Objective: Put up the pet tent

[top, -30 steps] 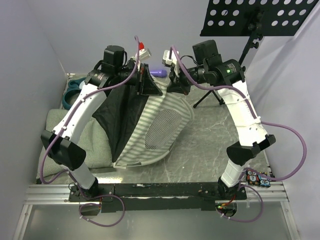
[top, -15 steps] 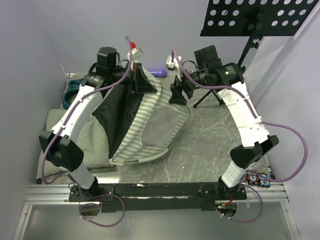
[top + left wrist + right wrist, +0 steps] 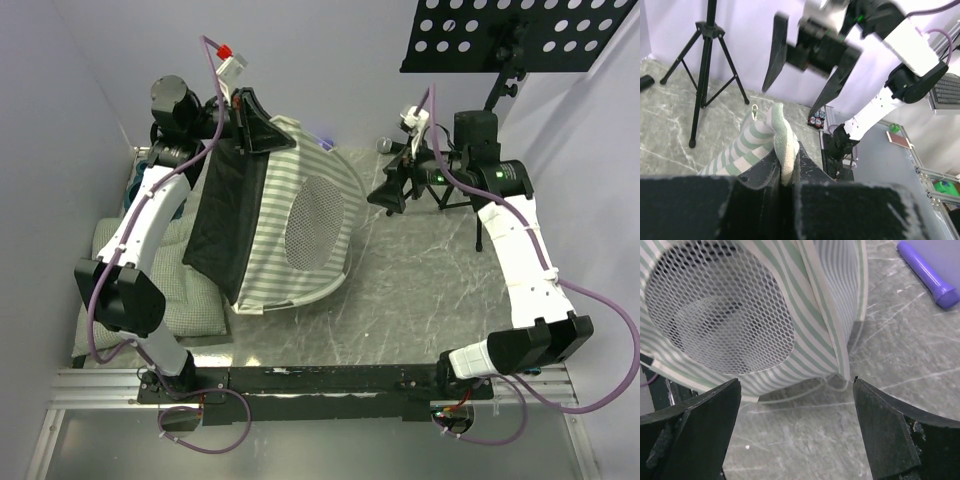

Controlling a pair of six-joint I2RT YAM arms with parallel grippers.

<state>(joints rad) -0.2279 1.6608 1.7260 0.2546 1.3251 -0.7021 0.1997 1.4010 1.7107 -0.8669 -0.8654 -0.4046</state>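
From above, the green-and-white striped fabric pet tent (image 3: pixel 290 230), with black lining and a round white mesh panel, stands left of centre on the grey marbled bench (image 3: pixel 430 290). Its top corner is pinched in the closed left end effector (image 3: pixel 262 132). The right end effector (image 3: pixel 388 192) hangs apart from it, gaping and empty.

The left wrist view shows striped fabric clamped between the pads.

The right wrist view shows wide-spread fingers (image 3: pixel 695 425) with nothing between them and the mesh panel ahead.

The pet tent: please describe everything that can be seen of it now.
The pet tent is soft fabric, green-and-white striped outside and black inside, with a round white mesh panel on its side. It stands half raised and tilted. The left gripper is shut on its top corner and holds it up. Its curved lower rim lies on the grey table, next to a green cushion.
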